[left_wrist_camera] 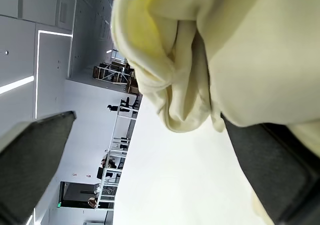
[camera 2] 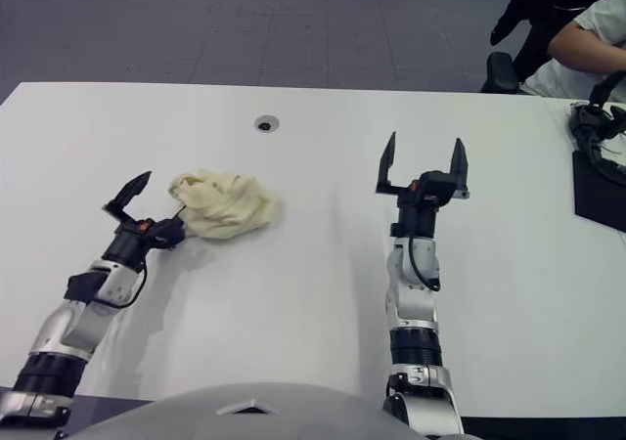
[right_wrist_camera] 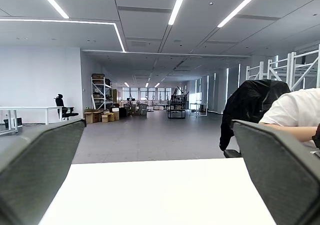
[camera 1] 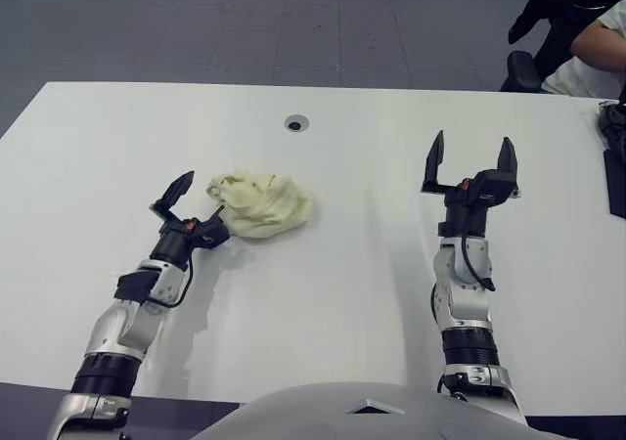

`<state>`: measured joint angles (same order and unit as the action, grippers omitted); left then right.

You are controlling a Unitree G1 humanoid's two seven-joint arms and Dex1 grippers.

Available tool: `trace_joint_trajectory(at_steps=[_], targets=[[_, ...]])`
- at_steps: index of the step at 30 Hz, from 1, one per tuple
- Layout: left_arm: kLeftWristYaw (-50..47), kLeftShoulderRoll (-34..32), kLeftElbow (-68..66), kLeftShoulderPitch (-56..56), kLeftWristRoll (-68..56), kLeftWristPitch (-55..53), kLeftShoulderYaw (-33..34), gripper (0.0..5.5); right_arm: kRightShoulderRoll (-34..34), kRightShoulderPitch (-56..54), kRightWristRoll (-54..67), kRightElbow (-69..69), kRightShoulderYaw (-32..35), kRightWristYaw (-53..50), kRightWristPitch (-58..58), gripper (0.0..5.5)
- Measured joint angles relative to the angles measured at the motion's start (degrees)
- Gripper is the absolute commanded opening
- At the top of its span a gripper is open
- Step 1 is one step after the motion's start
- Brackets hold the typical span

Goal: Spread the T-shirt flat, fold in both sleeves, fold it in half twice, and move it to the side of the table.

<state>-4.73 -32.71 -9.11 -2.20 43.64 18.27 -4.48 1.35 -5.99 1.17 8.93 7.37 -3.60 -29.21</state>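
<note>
A pale yellow T-shirt [camera 1: 260, 203] lies crumpled in a heap on the white table [camera 1: 323, 293], left of centre. My left gripper [camera 1: 196, 205] is open at the heap's left edge, one finger raised clear and the other down against the cloth. From the left wrist view the bunched T-shirt [left_wrist_camera: 220, 55] hangs close over the lower finger [left_wrist_camera: 280, 170]. My right gripper [camera 1: 469, 166] points forward over the table's right half, open and with nothing in it, well apart from the shirt.
A small round grommet hole [camera 1: 296, 123] sits in the table behind the shirt. Dark gear [camera 2: 597, 156] lies at the table's right edge. A seated person's arm [camera 2: 587, 39] shows beyond the far right corner.
</note>
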Motion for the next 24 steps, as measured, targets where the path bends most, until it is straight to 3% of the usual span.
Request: trace_joint_trajectory(at_steps=[8, 14, 22, 24], targets=[[3.6, 2.0, 11.8, -6.4, -1.3, 3.0, -9.0, 5.39, 1.0, -0.1, -0.2, -0.3, 0.6, 0.0, 0.2, 5.4], [7.7, 5.1, 22.1, -13.5, -0.6, 0.2, -15.4, 5.39, 7.0, 0.2, -1.8, -2.4, 2.1, 2.4, 1.2, 5.4], [7.8, 7.4, 21.1, -10.5, 3.4, -0.6, -20.8, 5.39, 14.0, 1.6, 0.3, -3.4, 4.0, 8.4, 1.3, 5.4], [8.9, 7.2, 22.2, -11.0, 1.6, -0.5, -20.9, 5.39, 16.1, 1.9, 4.4, -4.3, 3.0, 14.6, 3.1, 5.4]])
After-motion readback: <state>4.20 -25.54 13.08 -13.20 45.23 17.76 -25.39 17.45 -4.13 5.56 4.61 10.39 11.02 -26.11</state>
